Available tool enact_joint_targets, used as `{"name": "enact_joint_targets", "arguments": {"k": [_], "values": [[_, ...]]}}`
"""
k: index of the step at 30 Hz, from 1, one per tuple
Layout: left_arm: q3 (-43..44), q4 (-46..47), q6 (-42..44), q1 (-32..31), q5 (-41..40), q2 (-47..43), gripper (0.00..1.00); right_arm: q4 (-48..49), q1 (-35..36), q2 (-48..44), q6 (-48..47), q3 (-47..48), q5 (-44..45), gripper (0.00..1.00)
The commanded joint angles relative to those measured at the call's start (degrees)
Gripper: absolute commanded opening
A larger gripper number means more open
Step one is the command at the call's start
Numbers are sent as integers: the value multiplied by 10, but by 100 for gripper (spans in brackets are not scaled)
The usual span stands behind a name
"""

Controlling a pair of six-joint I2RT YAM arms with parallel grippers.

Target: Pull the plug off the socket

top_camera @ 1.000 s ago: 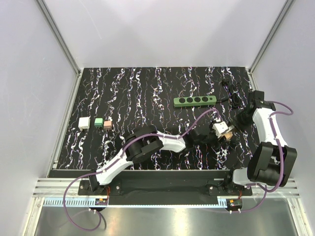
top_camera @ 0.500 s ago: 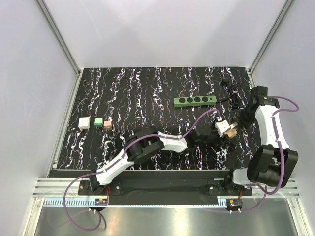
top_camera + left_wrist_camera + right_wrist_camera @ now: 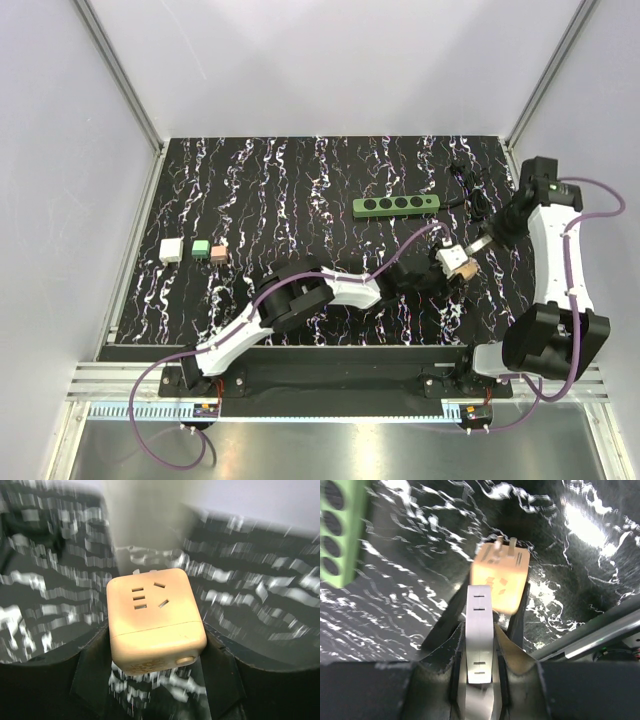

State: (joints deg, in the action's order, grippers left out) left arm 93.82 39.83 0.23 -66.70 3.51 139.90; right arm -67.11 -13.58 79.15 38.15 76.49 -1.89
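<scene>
My left gripper is shut on a cream cube adapter just above the table; in the left wrist view the cube sits between the jaws, slotted face up. My right gripper is shut on a flat white plug, held edge-on between its jaws. In the right wrist view the cube, two metal prongs showing, lies just beyond the plug's tip, and the two look a little apart. The green socket strip lies farther back with its four round holes bare; it also shows in the right wrist view.
The strip's black cord coils at the back right near my right arm. Three small blocks, white, green and salmon, sit in a row at the left. Grey walls close in the patterned black mat.
My right gripper has drawn back and to the right, away from the cube, taking the white plug with it. The left gripper has kept the cube almost in place.
</scene>
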Motion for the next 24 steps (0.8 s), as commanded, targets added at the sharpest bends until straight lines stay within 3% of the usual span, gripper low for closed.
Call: {"name": "enact_joint_targets", "arguments": {"k": [1,19,21,22,24], "values": [[8,-29,30,-9,-25,6,0,-35,3,-14,-20,61,33,0],[18,-46,45,-11,15,6,1,9,3,-22,-14,-11,1,0],[19,-46,47,-12,19,7,12,10,3,-22,-17,-12,7,0],[20,-49,46,-12,19,8,31,10,3,-22,-18,-13,8,0],[22,-51,46,-12,18,8,42,13,3,-23,-20,-17,12,0]]}}
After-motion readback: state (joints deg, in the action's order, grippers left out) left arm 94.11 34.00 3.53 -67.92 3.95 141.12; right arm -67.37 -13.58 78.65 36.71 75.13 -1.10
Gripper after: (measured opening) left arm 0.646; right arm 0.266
